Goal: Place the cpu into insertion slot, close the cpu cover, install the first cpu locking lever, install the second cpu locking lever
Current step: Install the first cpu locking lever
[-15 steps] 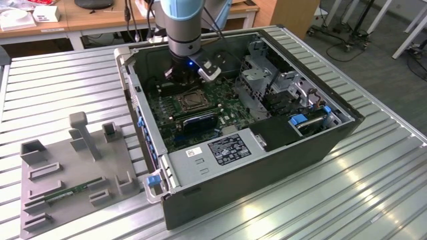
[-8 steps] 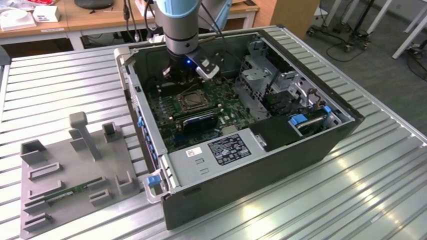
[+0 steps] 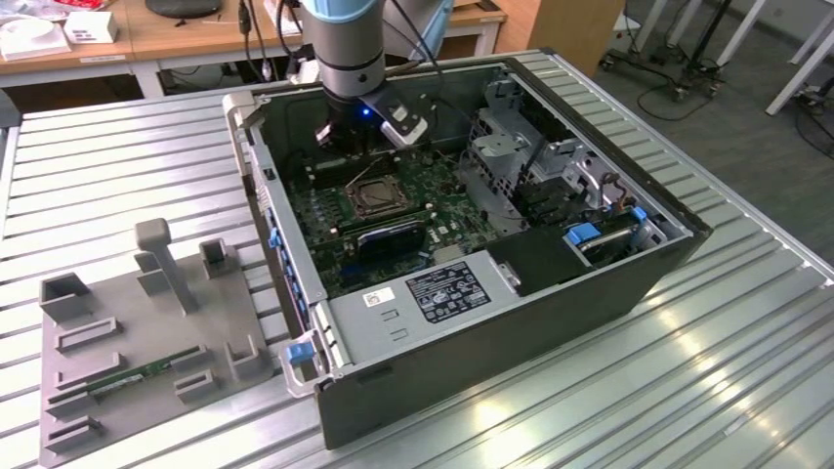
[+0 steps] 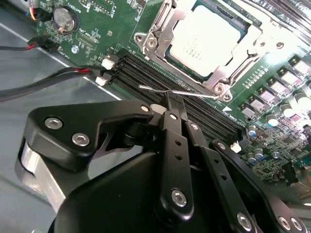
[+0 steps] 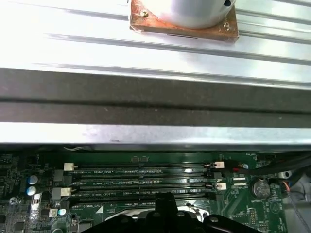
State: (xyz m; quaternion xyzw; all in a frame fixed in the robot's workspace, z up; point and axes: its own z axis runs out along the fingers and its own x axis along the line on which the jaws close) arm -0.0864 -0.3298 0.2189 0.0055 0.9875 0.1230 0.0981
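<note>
Since the cpu [image 4: 206, 39] already sits in the insertion slot [image 3: 370, 198] with the cpu cover [image 4: 163, 22] lying flat around its edges, the step in hand appears to be seating a locking lever [image 4: 197, 93]. In the second wrist view the gripper [image 4: 173, 99] has its fingers drawn almost fully together, and the thin wire lever crosses right at their tips, so it looks pinched between them. The lever lies just beside the socket, above the black memory slots [image 4: 146, 73]. I cannot tell whether this is the first or the second lever.

A wire this thin and springy will probably slip out of a loose pinch, so the grip should stay firm and sit on the straight run, away from the bent end. The push should follow the lever's own arc about its hinge, down and then sideways under its catch. The fingertips should stay off the memory slots' white latches [image 4: 108, 62] and the motherboard [image 4: 272, 87].
</note>
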